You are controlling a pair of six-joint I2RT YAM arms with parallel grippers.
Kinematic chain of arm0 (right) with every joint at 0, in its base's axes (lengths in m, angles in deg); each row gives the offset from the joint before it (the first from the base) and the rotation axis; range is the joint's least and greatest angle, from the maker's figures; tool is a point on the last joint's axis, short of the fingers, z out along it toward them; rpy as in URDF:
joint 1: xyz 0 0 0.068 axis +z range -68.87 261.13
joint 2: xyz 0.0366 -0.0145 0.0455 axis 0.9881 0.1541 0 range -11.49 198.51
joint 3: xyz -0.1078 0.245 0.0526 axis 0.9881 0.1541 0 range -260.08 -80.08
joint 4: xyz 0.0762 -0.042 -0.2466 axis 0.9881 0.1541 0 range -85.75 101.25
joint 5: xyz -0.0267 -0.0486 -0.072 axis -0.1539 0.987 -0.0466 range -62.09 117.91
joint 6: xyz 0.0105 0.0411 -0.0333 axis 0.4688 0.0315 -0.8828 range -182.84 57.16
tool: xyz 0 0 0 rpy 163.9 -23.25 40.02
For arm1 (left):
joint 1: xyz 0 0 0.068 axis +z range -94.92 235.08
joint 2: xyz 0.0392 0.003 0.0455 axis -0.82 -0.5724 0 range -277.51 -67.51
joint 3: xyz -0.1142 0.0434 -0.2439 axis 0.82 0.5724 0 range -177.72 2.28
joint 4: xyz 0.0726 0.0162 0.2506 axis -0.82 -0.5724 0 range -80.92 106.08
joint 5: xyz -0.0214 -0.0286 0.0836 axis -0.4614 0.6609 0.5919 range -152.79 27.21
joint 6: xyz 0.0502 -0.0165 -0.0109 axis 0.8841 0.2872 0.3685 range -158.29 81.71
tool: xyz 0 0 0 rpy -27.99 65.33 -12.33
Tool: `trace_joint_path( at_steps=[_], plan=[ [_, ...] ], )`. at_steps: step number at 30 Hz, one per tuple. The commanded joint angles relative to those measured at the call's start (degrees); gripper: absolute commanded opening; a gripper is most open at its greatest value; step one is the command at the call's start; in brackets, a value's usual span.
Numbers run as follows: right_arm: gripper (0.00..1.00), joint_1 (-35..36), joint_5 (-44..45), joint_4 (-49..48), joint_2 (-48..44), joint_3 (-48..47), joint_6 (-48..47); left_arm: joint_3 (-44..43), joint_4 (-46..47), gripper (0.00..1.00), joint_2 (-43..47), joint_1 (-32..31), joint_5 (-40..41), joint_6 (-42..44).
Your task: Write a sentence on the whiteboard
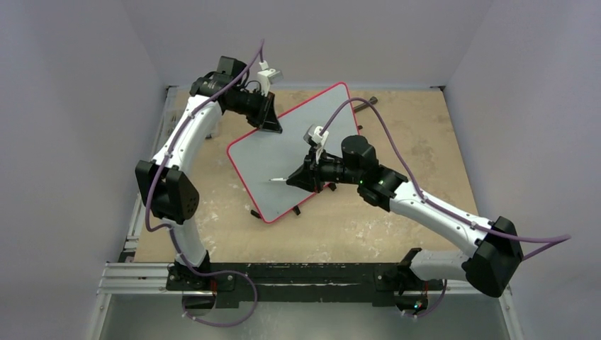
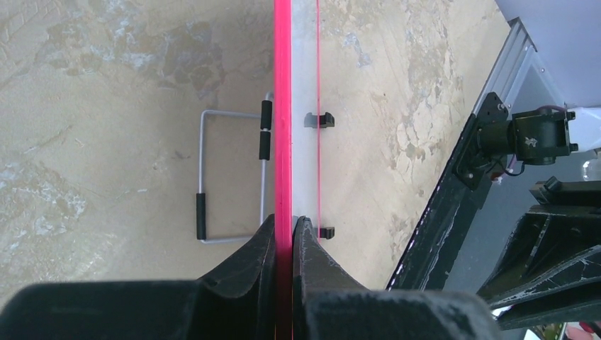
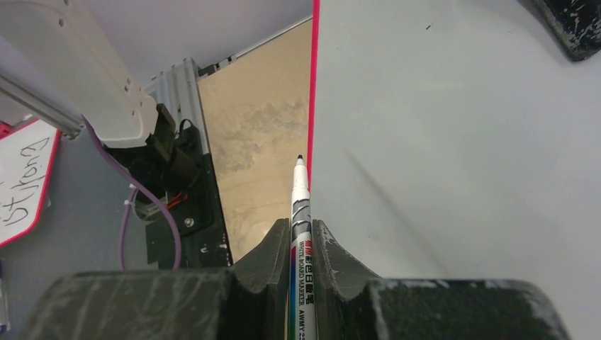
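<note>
The whiteboard (image 1: pixel 298 142) lies tilted on the table, white with a thin red rim, and its face is blank; no sentence shows on it. My left gripper (image 1: pixel 271 126) is shut on its far left rim, with the red rim (image 2: pixel 283 106) running between the jaws (image 2: pixel 284 230). My right gripper (image 1: pixel 301 178) is shut on a white whiteboard marker (image 1: pixel 278 180), cap off, tip pointing left over the board near its lower left edge. In the right wrist view the marker (image 3: pixel 300 205) sticks out between the jaws (image 3: pixel 301 230), beside the board face (image 3: pixel 453 142). I cannot tell whether the tip touches.
A bent wire stand (image 2: pixel 234 177) with black sleeves lies under the board's edge. Small black clips (image 2: pixel 320 120) sit on the board's near edge (image 1: pixel 296 210). A separate small red-rimmed board with handwriting (image 3: pixel 21 177) lies off the table. The black base rail (image 1: pixel 298 276) runs along the front.
</note>
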Motion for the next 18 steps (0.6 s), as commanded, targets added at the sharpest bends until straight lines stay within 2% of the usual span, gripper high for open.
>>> trace_joint_path(
  at_steps=[1, 5, 11, 18],
  plan=[
    [0.00, 0.12, 1.28, -4.56, -0.59, -1.90, -3.53, 0.20, -4.13, 0.00, -3.07, -2.56, 9.08, 9.88],
    [0.00, 1.07, 2.70, -6.40, -0.60, -1.64, -4.04, 0.92, -4.58, 0.00, -2.45, -2.56, 9.01, 10.61],
    [0.00, 4.22, 10.11, -7.63, -1.13, -2.26, -4.02, 1.41, -4.46, 0.00, -1.82, -2.73, 9.76, 10.63],
    [0.00, 6.83, 17.33, -10.30, 0.20, -2.28, -3.97, 2.16, -3.15, 0.00, -0.73, -2.90, 14.83, 9.43]
  ],
)
